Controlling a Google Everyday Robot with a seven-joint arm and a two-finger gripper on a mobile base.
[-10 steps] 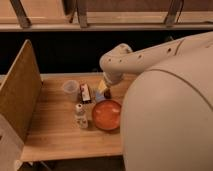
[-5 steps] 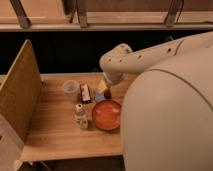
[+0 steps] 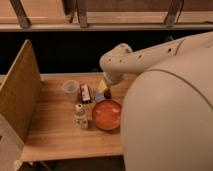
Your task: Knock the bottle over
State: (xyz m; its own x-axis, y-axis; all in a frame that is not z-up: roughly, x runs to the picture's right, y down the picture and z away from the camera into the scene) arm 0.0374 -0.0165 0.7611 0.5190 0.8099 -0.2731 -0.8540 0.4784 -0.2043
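Our gripper (image 3: pixel 105 93) sits at the end of the white arm (image 3: pixel 145 54), well above the back part of the wooden table (image 3: pixel 55 136). We cannot tell whether it is released or clenched, and it looks dark against the wood. Nothing can be seen in its hold.

From there we turn to the bottle (image 3: pixel 80 116). It stands upright near the middle of the table, small and pale, with a white cap and a light label. It is apart from our gripper, nearer the front and to the left.

Just to the right of the bottle is an orange bowl (image 3: pixel 107 114), wider than the bottle is tall. Whether the two touch we cannot tell. The gripper is just behind the bowl's far rim.

Behind the bottle stands a small dark box (image 3: pixel 86 93) with red and white on it, and to its left a clear plastic cup (image 3: pixel 70 90), upright. The box lies between the cup and the gripper.

A tall brown board (image 3: pixel 20 95) stands along the table's left edge. Our robot's rounded white body (image 3: pixel 170 125) fills the right side of the view.
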